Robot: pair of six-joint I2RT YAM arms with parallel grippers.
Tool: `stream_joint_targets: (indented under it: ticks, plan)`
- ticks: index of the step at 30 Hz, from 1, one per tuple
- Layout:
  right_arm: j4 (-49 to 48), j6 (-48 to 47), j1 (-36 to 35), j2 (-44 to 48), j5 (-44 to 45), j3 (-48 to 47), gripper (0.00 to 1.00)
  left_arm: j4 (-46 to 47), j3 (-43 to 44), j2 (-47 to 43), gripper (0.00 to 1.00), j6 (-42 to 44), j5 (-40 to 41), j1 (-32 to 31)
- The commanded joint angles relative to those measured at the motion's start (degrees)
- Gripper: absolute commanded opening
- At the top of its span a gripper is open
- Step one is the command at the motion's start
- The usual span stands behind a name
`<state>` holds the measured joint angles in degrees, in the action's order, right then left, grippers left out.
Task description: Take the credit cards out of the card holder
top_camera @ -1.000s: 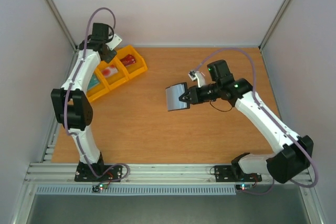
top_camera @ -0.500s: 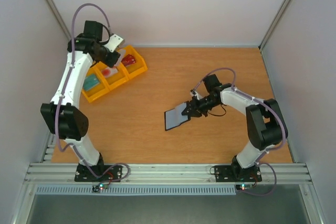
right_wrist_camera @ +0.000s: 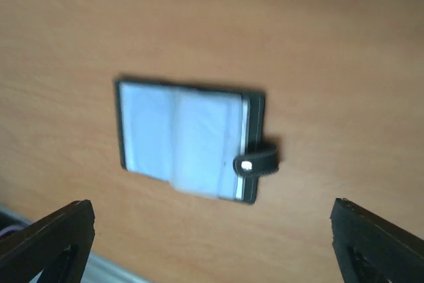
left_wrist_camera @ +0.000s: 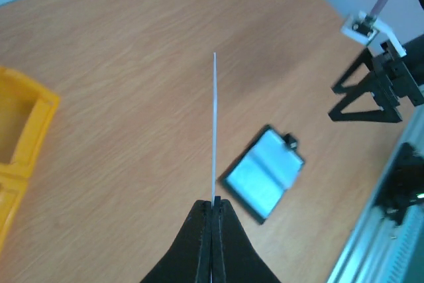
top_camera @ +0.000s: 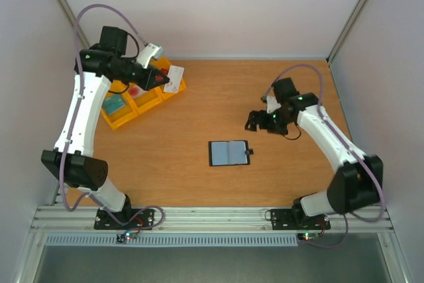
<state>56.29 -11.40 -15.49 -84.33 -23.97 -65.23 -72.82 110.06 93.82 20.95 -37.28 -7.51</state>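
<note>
As left tool pinches card, holder open

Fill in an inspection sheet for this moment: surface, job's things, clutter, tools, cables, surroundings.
Surface: wooden table, light brown, no marks seen.
Job's things: card holder lies open and flat on the table, lining up, tab at one edge; one card is out of it, seen edge-on from the left wrist.
Clutter: yellow bins at the far left, with a teal item and a red item inside.
Grippers: left tool shut on the card, above the bins; right tool open, apart from the card holder.
Cables: purple cables loop along both arms, no snag seen.
Surroundings: pale walls, metal rail at the near edge.
</note>
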Motion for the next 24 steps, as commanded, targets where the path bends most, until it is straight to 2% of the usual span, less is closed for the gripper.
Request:
stream_joint_targets:
  ticks: [1,3,5,7,10,13,17,24]
  plan:
    - [0.53,-3.75,-5.16,10.74,11.41,-9.13,0.98,1.76,5.24,-2.83,0.0,-10.7,-12.13,-0.23]
    - [-10.76,-4.41,-11.4,14.58,5.88,-9.66,0.98,2.2,7.96,-2.68,0.0,-15.42,-14.28,-0.23]
    - [-27.07,-2.47,-16.89,16.19,-2.34,-8.2,0.99,3.79,9.73,-3.12,0.0,-19.19,-16.58,-0.23]
    - [-44.64,3.68,-20.35,14.16,-10.33,-6.72,0.99,6.38,10.32,-3.65,0.0,-24.35,-19.92,-0.23]
    - [-63.26,13.56,-22.76,8.02,-14.54,-8.89,0.99,11.38,10.04,-4.43,0.0,-32.55,-23.98,-0.23]
    - [-66.97,17.53,-22.78,4.52,-13.26,-11.64,0.98,13.91,9.61,-5.15,0.0,-37.42,-25.54,-0.23]
    - [-66.87,18.69,-22.83,1.03,-15.18,-15.66,0.98,14.17,9.34,-5.67,0.0,-37.82,-27.27,-0.23]
    - [-70.72,18.88,-22.74,-0.04,-20.02,-16.91,0.85,12.07,8.29,-6.49,0.0,-35.32,-28.08,-0.3]
